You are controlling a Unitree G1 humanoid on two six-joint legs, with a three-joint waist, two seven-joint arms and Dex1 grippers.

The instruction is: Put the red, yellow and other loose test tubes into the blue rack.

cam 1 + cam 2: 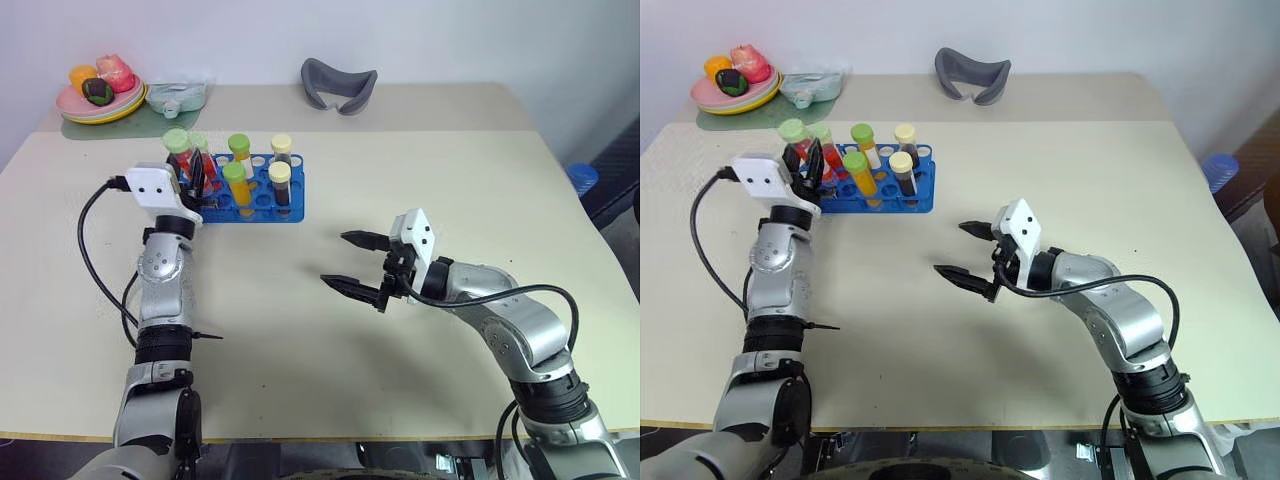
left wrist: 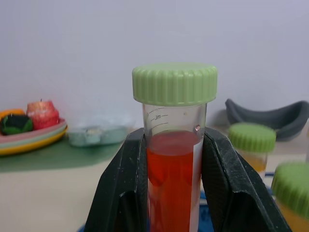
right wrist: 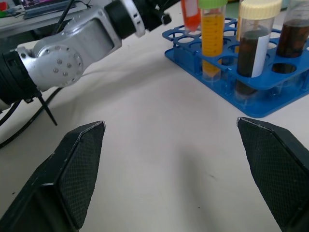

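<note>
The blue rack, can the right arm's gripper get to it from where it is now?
Probably yes. The right gripper is open and holds nothing, with bare table between it and the blue rack. The left gripper, holding the red tube, crowds only the rack's far end.

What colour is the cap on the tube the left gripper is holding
Light green, over red liquid; the tube shows best in the left wrist view.

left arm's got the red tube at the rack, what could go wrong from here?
1. The left gripper grips the red tube by its sides only, so it could slip or tilt before a hole is found.
2. The blue rack already holds several tubes close together; the jaws may knock the yellow tube beside them.
3. The rack looks unsecured, so a missed hole could push it across the table.
</note>
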